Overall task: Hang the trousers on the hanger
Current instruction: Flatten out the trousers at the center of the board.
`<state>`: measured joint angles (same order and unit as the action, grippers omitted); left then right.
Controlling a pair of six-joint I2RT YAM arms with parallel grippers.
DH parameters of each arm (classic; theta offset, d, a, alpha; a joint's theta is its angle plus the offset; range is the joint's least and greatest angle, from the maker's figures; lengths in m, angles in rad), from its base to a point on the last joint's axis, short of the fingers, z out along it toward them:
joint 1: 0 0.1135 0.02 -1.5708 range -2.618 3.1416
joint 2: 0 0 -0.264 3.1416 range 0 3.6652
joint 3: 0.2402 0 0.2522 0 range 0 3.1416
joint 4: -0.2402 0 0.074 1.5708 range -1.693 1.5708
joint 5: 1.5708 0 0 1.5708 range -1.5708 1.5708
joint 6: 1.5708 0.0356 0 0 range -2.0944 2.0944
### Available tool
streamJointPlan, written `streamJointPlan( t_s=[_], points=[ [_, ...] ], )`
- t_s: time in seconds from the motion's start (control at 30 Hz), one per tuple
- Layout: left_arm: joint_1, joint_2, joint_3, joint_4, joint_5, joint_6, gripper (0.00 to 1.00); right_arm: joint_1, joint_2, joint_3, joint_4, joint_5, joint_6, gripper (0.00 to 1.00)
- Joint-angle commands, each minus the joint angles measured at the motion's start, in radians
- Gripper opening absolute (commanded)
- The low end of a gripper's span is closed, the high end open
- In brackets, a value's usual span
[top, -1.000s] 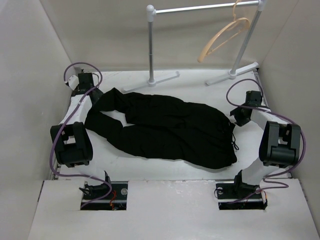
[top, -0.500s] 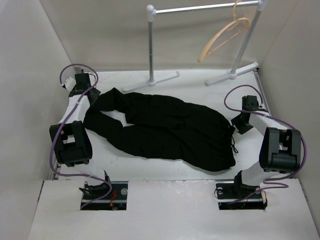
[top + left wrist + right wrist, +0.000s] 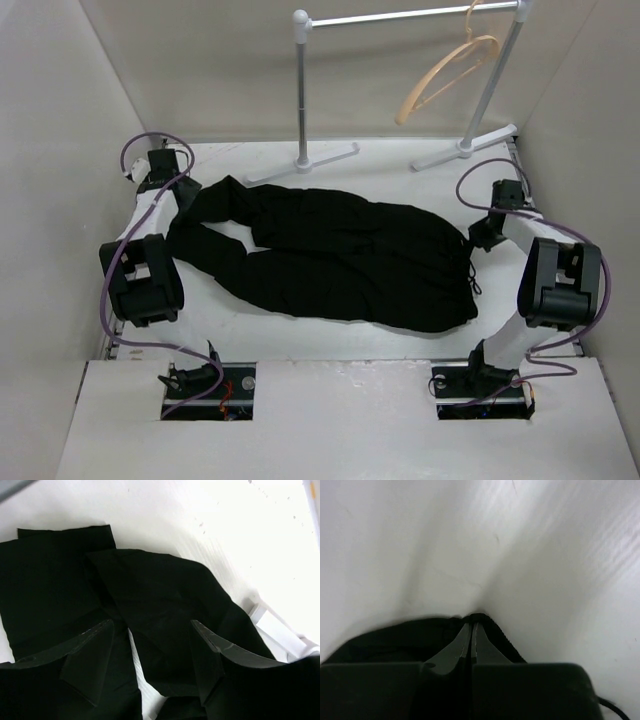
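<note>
right wrist alone shows right hand (image 3: 471, 626) clenched on seemingly the trousers (image 3: 385, 640); left hand (image 3: 151, 626) released

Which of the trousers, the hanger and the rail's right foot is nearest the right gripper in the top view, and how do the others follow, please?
From the right gripper:
1. trousers: their waist end is right at the fingers, on its left side.
2. rail's right foot: on the table, farther back.
3. hanger: hung high on the rail, at the very back.
</note>
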<state>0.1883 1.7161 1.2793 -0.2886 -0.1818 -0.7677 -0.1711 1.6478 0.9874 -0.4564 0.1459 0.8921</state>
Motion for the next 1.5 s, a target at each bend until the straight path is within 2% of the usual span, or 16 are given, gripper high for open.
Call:
streamJointPlan(
  t_s=[0.0,0.07,0.17,0.27,0.43,0.5,0.6,0.73,0.9,1.1,1.17,1.2,1.27,1.3,1.37,1.47],
  points=[
    [0.017,0.023,0.020,-0.012,0.045,0.007,0.59,-0.044,0.033,0.131,0.108,0.018,0.051,0.01],
    [0.020,0.040,0.026,-0.026,0.044,0.010,0.59,-0.049,0.062,0.174,0.134,0.003,0.054,0.07],
    [0.021,0.043,0.023,-0.030,0.025,0.007,0.57,-0.046,0.031,0.168,0.119,0.004,0.035,0.41],
    [0.021,0.063,0.029,-0.030,0.027,0.008,0.57,-0.026,-0.103,0.064,0.133,0.033,0.024,0.61],
    [0.017,0.126,0.046,-0.035,0.038,0.010,0.54,0.063,-0.316,-0.078,0.131,0.026,-0.004,0.66],
    [0.017,0.145,0.055,-0.026,0.044,0.010,0.44,0.124,-0.373,-0.114,0.114,0.020,-0.013,0.66],
    [0.018,0.155,0.089,-0.011,0.073,0.001,0.14,0.250,-0.460,-0.197,0.093,0.012,-0.016,0.66],
    [0.018,0.105,0.158,0.052,0.117,-0.047,0.04,0.392,-0.542,-0.320,0.074,0.004,-0.001,0.65],
    [0.035,0.146,0.374,0.066,0.157,-0.074,0.05,0.497,-0.545,-0.415,0.068,-0.012,0.056,0.65],
    [0.153,0.315,0.503,0.057,0.169,-0.079,0.09,0.515,-0.551,-0.385,0.052,-0.031,0.054,0.65],
    [0.191,0.338,0.528,0.028,0.186,-0.082,0.26,0.515,-0.560,-0.365,0.033,-0.032,0.035,0.66],
    [0.204,0.333,0.531,0.022,0.191,-0.078,0.39,0.515,-0.563,-0.360,0.029,-0.032,0.027,0.68],
    [0.211,0.292,0.497,0.025,0.194,-0.067,0.59,0.520,-0.565,-0.355,0.019,-0.034,0.011,0.70],
    [0.211,0.263,0.464,0.034,0.199,-0.061,0.62,0.523,-0.565,-0.355,0.019,-0.035,0.008,0.71],
    [0.208,0.191,0.369,0.052,0.185,-0.058,0.61,0.529,-0.562,-0.365,0.025,-0.032,0.002,0.70],
    [0.181,0.090,0.206,0.086,0.145,-0.062,0.56,0.529,-0.551,-0.381,0.036,-0.037,-0.004,0.52]
  ],
)
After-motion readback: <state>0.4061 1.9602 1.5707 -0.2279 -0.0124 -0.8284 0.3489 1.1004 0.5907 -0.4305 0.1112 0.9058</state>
